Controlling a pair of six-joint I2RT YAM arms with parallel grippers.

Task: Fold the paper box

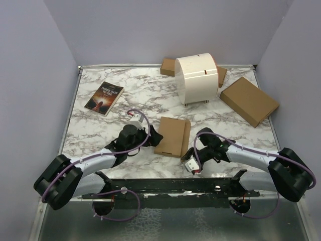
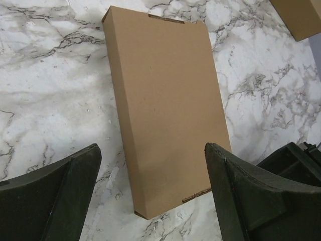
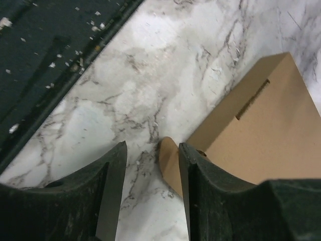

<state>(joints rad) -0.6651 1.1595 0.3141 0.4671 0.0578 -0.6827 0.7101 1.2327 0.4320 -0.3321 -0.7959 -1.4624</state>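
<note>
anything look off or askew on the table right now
Yes: a long flap along the right side of the paper box sticks out untucked, lying between the open fingers of the right gripper. The box's left side looks neatly closed.

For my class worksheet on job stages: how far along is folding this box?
Nearly done: the box lies as a flat rectangle, not yet fully closed. In hand: the right gripper straddles a loose side flap, jaws apart; the left gripper hangs open nearby. Left: probably tucking that flap in.
</note>
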